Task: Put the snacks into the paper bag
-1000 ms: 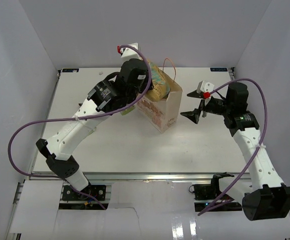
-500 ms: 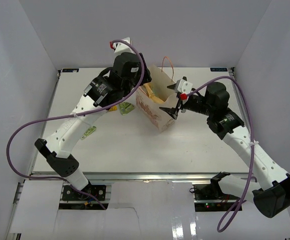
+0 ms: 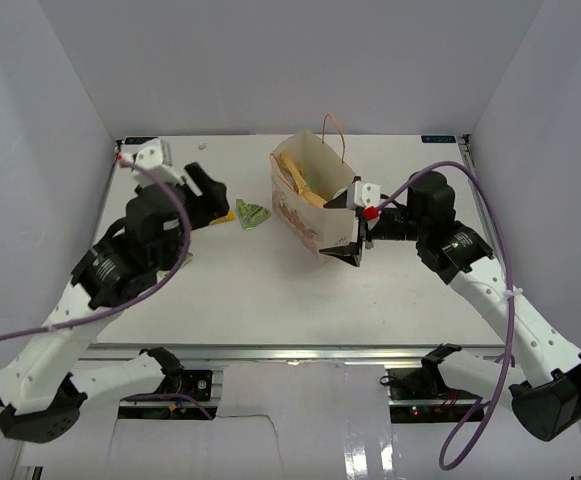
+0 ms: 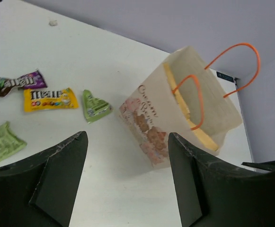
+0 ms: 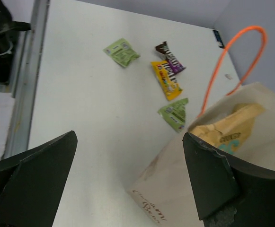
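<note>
The cream paper bag [image 3: 320, 222] stands upright at the table's middle back, with the large yellow crisp packet [image 3: 294, 176] inside it. My right gripper [image 3: 354, 232] is open, and the bag's near right corner [image 5: 194, 189] sits beside it. My left gripper [image 3: 208, 195] is open and empty, left of the bag. Purple [image 4: 20, 82], yellow [image 4: 49, 99] and two green wrappers [image 4: 95, 106] [image 4: 2, 142] lie on the table left of the bag. The right wrist view shows the packet [image 5: 227, 132] in the bag's mouth. I see no pink or orange wrappers.
The bag's orange handles [image 4: 232, 61] stand up above its rim. White enclosure walls [image 3: 40, 120] close the table on three sides. The table's metal front rail [image 3: 290, 352] runs along the near edge.
My left arm has pulled back from over the bag to the left, leaving the crisp packet inside. My right gripper has moved left up to the bag's corner.
</note>
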